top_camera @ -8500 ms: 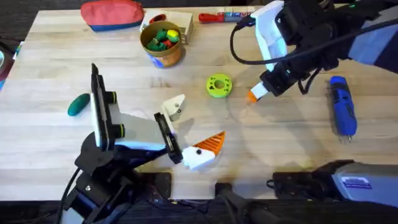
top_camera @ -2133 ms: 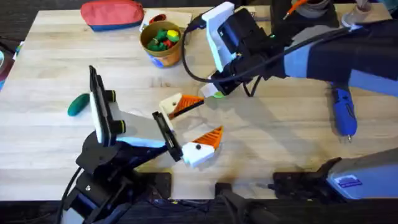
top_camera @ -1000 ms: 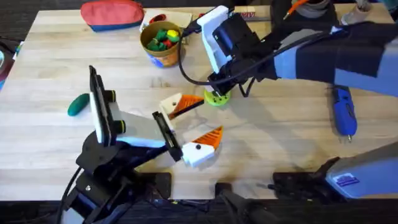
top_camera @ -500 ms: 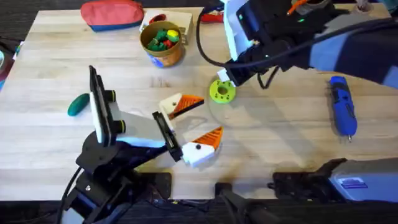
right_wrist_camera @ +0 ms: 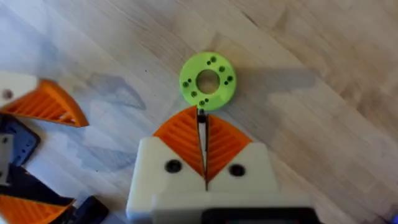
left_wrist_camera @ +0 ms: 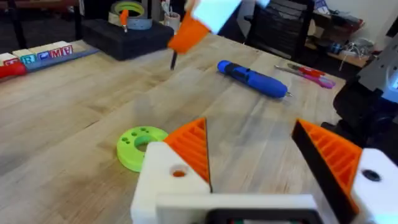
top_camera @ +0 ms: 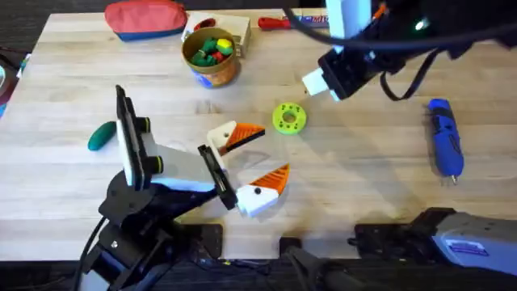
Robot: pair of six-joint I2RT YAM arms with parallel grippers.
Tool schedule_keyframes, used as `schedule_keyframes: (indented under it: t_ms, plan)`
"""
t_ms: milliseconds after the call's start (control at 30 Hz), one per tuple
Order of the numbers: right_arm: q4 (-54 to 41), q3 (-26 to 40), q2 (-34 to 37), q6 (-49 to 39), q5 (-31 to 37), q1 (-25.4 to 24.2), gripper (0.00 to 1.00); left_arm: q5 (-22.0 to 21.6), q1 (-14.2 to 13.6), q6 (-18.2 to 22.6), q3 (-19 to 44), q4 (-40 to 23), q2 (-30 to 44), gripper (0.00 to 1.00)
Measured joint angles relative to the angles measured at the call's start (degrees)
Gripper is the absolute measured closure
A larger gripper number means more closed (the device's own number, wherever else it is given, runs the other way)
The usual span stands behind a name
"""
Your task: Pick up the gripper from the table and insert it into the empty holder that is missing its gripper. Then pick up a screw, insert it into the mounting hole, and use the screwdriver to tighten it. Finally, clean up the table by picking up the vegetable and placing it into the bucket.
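- The right claw (right_wrist_camera: 203,134) hung clenched above the lime disc (right_wrist_camera: 208,81), seemingly gripping a screw.
- Next: seat it in the empty mounting hole on the left claw's own finger.

A lime-green round plastic disc with holes (top_camera: 288,118) lies mid-table on the light wooden table (top_camera: 363,202). A red fabric pouch (top_camera: 145,19) and a slim red-handled tool (top_camera: 275,23) sit along the far edge.

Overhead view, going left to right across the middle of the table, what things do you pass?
Dark green toy vegetable → left arm's white finger blocks with orange wedge tips → lime-green disc with holes → right arm's gripper → blue powered screwdriver.
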Motion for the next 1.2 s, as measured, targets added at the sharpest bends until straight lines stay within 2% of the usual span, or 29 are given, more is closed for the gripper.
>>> schedule_keyframes:
  t_ms: [233, 467, 633, 900, 1200]
  plan:
    - [-1.6, 9.4, -0.2, 0.0, 0.0, 8.3, 0.998, 0.0, 0.0, 0.0, 0.0, -0.2, 0.0, 0.142]
    - [-1.6, 10.5, -0.3, 1.8, 0.0, 17.3, 0.998, 0.0, 0.0, 0.4, 0.0, -0.3, 0.0, 0.141]
    - [-0.5, 10.6, 0.8, 3.5, 0.0, 21.5, 0.998, 1.0, 0.0, 2.8, 0.0, -0.3, 0.0, 0.142]
    - [0.0, 10.6, 5.3, 4.8, 0.0, 24.5, 0.998, 1.7, 0.0, 4.1, 0.0, -0.3, 0.0, 0.142]
    - [0.5, 10.6, 6.5, 5.2, -0.1, 24.7, 0.998, 1.7, 0.0, 4.3, 0.0, -0.3, 0.0, 0.141]
